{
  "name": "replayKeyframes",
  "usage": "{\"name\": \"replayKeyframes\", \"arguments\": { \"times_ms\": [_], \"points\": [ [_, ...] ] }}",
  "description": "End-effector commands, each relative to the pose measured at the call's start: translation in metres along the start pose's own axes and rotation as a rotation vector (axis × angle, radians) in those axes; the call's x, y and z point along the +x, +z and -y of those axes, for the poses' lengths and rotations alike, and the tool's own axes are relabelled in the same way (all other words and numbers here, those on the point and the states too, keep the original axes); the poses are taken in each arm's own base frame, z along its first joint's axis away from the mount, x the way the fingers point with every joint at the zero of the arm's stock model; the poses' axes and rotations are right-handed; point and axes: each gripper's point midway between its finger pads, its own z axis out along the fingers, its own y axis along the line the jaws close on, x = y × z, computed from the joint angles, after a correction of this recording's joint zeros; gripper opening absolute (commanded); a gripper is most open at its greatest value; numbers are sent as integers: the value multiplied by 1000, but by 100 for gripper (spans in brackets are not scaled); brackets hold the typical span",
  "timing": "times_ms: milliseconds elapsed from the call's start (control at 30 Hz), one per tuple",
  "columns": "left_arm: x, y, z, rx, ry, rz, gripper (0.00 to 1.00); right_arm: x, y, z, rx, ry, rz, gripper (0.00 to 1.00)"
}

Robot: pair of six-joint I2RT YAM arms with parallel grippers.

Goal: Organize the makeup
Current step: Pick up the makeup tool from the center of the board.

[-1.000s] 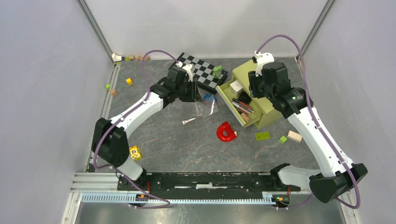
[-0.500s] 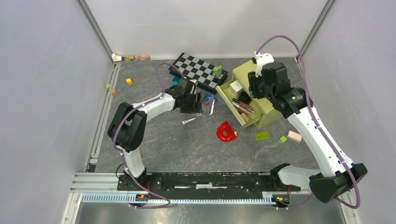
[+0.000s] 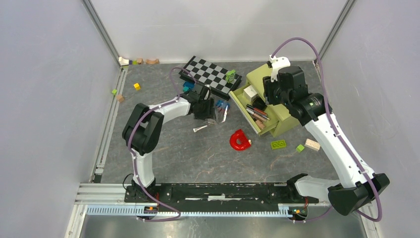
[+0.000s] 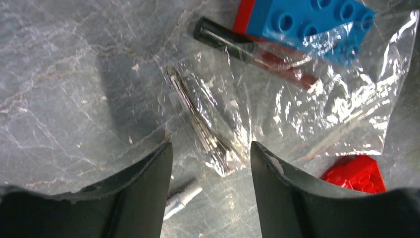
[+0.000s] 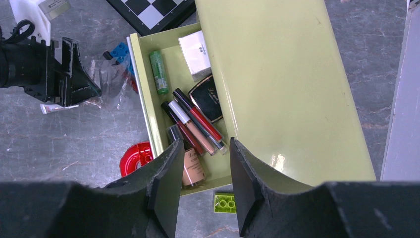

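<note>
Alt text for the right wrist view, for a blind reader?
Right gripper, open and empty, hangs above an open green drawer holding a green tube, white box, dark compact, lip gloss tubes and tan bottle. A red piece and green brick lie outside it.

Bright, even light; glare on the plastic bag (image 4: 317, 114).

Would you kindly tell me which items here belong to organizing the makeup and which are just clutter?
Makeup: compact, green tube, lip glosses, tan bottle in the drawer; bagged gloss, white tube on the table.
Clutter: checkerboard, red horseshoe piece, blue brick, green brick.
</note>
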Motion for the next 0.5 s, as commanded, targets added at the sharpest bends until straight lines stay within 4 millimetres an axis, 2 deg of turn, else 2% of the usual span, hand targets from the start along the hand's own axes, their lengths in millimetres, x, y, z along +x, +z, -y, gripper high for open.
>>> {"name": "replayKeyframes", "arguments": {
  "times_ms": [0, 100, 267, 467],
  "points": [
    [-9, 11, -2, -40, -29, 8, 63, -5, -1, 0, -2, -7, 21, 46],
    [-2, 12, -11, -99, -17, -20, 60, -4, 0, 0, 2, -10, 20, 46],
    [13, 14, -22, -194, 17, -58, 60, -4, 1, 1, 6, -17, 19, 47],
    [31, 19, -21, -280, 86, -104, 60, -5, 2, 1, 7, -20, 17, 47]
  ]
}}
